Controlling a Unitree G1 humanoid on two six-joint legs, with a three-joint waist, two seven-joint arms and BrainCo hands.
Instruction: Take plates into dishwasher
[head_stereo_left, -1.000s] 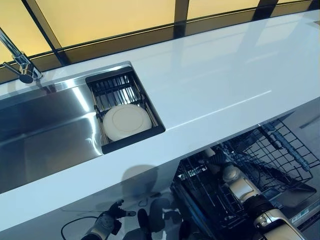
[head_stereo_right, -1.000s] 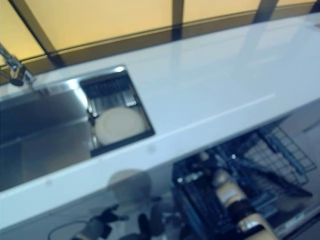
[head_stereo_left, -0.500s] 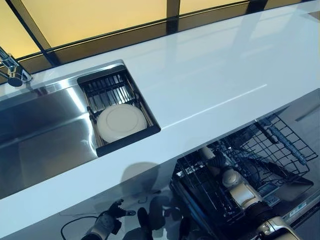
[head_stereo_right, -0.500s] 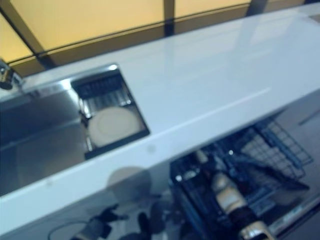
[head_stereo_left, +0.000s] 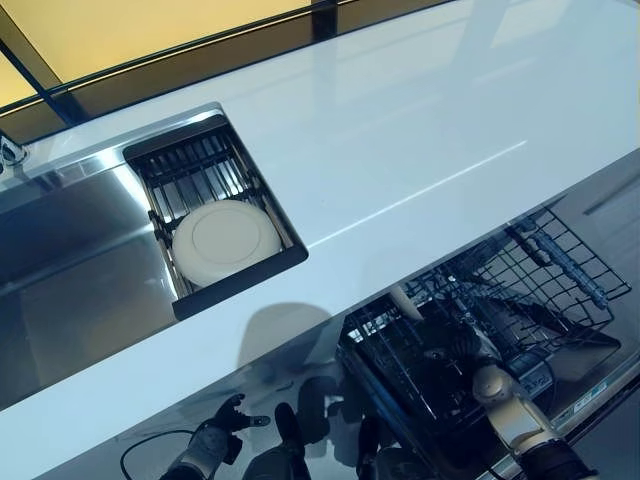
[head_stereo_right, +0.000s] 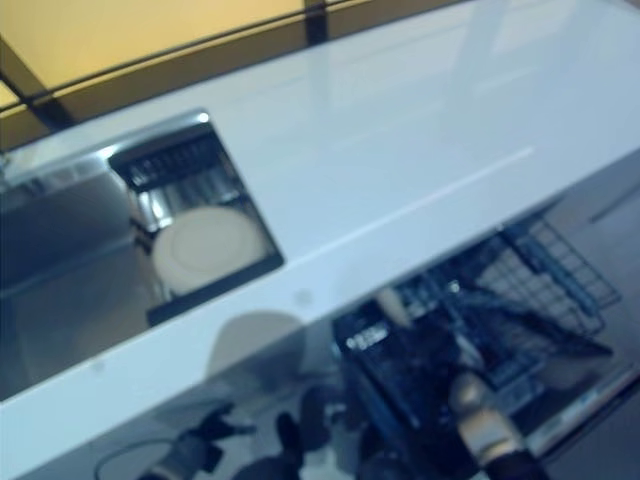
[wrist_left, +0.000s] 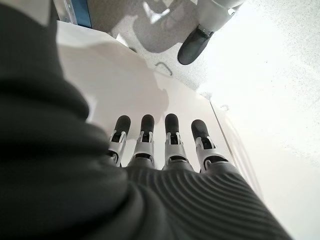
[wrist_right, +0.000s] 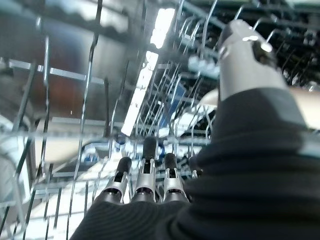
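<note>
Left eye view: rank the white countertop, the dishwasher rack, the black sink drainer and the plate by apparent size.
1. White countertop
2. Dishwasher rack, partly hidden under the counter
3. Black sink drainer
4. Plate, lying inside the drainer

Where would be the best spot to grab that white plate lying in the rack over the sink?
Probably by its rim, coming from above. The plate lies nearly flat in the dark rack, so only its edge offers a hold; the far side looks most open.
</note>
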